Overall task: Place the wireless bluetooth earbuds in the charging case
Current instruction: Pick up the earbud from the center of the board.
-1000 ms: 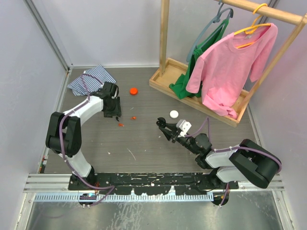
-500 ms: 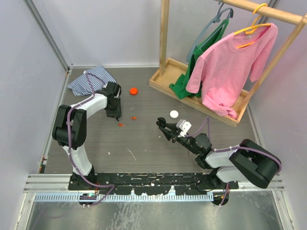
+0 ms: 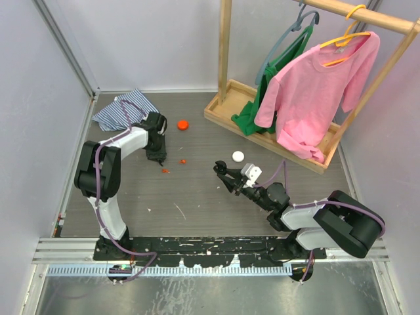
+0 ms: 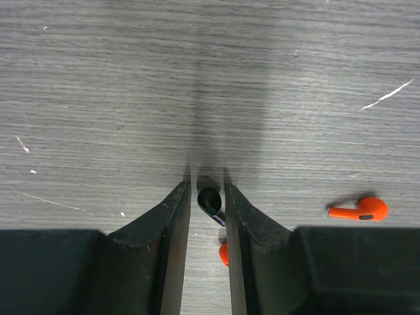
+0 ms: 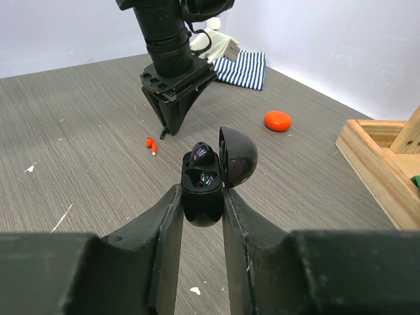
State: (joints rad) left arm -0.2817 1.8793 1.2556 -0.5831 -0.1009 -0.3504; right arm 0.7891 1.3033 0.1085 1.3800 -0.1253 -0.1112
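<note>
My left gripper (image 3: 159,159) points straight down at the table. In the left wrist view its jaws (image 4: 208,190) are closing around a black earbud (image 4: 210,202) at table level. One orange earbud (image 4: 359,210) lies to the right, and another (image 4: 224,253) is half hidden by the right finger. They show as red specks in the top view (image 3: 183,161) (image 3: 165,170). My right gripper (image 3: 221,172) is shut on the black charging case (image 5: 201,187), held above the table. Its lid (image 5: 237,156) is open and one black earbud (image 5: 200,155) sits in it.
An orange round puck (image 3: 183,124) and a white round puck (image 3: 237,156) lie on the table. A striped cloth (image 3: 121,108) is at the back left. A wooden clothes rack (image 3: 226,108) with a pink shirt (image 3: 315,85) stands at the back right.
The left arm's elbow has swung in and upward while its gripper stayed over the same spot by the earbuds. The right arm and case have not moved.
</note>
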